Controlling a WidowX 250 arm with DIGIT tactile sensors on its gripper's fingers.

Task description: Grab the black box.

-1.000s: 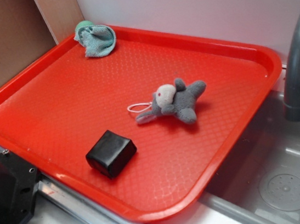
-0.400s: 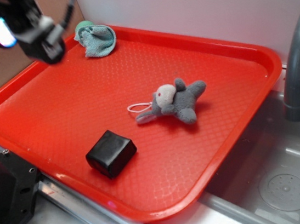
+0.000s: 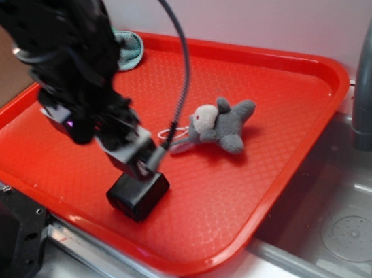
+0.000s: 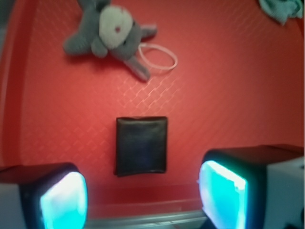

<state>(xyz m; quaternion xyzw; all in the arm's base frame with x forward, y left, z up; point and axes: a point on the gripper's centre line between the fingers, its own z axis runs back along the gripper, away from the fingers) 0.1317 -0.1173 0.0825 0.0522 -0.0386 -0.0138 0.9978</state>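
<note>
The black box (image 3: 138,192) (image 4: 141,145) lies near the front edge of the red tray (image 3: 272,169). My gripper (image 3: 136,160) (image 4: 143,198) hangs just above it and stands open. In the wrist view the two cyan-lit pads (image 4: 64,200) sit wide apart at the bottom corners. The box lies a little ahead of the gap between them, untouched. In the exterior view the arm covers the box's top rear part.
A grey plush toy (image 3: 217,125) (image 4: 107,33) with a white loop lies mid-tray. A teal cloth (image 3: 129,47) (image 4: 283,8) sits at the tray's far corner. A grey faucet (image 3: 370,80) and sink (image 3: 341,221) are to the right, a black machine body (image 3: 7,238) at front left.
The arm has come from the far left corner of the tray down to the black box. It now hovers right over it. Box and toy have not moved.
</note>
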